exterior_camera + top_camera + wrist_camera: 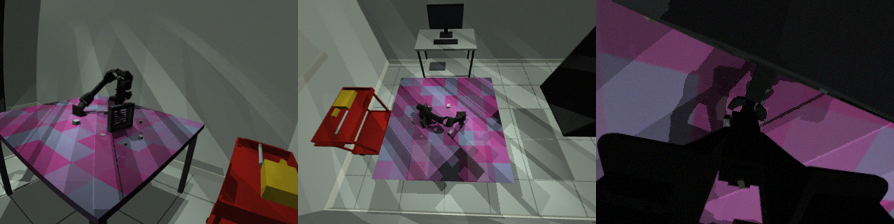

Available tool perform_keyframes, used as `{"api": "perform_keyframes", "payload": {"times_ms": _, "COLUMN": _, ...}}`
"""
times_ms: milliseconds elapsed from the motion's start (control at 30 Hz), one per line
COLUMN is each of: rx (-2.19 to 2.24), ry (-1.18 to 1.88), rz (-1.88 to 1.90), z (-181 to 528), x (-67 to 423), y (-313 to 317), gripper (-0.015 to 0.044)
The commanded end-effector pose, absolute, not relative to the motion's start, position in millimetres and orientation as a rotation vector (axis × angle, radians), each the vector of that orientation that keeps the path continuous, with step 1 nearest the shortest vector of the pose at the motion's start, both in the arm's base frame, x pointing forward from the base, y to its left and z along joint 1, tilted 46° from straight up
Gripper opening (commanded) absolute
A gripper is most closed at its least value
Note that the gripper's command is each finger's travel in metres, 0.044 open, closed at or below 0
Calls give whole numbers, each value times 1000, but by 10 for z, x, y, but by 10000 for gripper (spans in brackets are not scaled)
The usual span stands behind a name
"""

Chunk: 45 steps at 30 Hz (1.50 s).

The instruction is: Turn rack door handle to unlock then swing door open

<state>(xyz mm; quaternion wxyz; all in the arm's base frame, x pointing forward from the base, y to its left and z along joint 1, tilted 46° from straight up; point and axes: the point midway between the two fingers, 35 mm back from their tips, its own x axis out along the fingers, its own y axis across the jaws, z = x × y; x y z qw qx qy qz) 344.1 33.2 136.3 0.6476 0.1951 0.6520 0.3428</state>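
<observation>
On red cart: yellow box. By rack door, gripper narrowed, clamped on dark handle.

table: pink-purple-blue patchwork | cart: red | arm: seemingly black
</observation>
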Motion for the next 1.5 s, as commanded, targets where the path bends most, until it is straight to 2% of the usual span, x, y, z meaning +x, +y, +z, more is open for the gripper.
{"api": "perform_keyframes", "payload": {"times_ms": 0, "rx": 321, "ry": 1403, "rz": 903, "z": 1352, "x": 3445, "y": 343, "gripper": 16}}
{"api": "perform_keyframes", "payload": {"times_ms": 1033, "rx": -824, "ry": 409, "rz": 1677, "z": 1351, "x": 3445, "y": 344, "gripper": 16}}
{"api": "perform_keyframes", "payload": {"times_ms": 1333, "rx": -847, "ry": 383, "rz": 1687, "z": 1351, "x": 3445, "y": 344, "gripper": 16}}
{"api": "perform_keyframes", "payload": {"times_ms": 1467, "rx": -847, "ry": 383, "rz": 1687, "z": 1351, "x": 3445, "y": 344, "gripper": 121}}
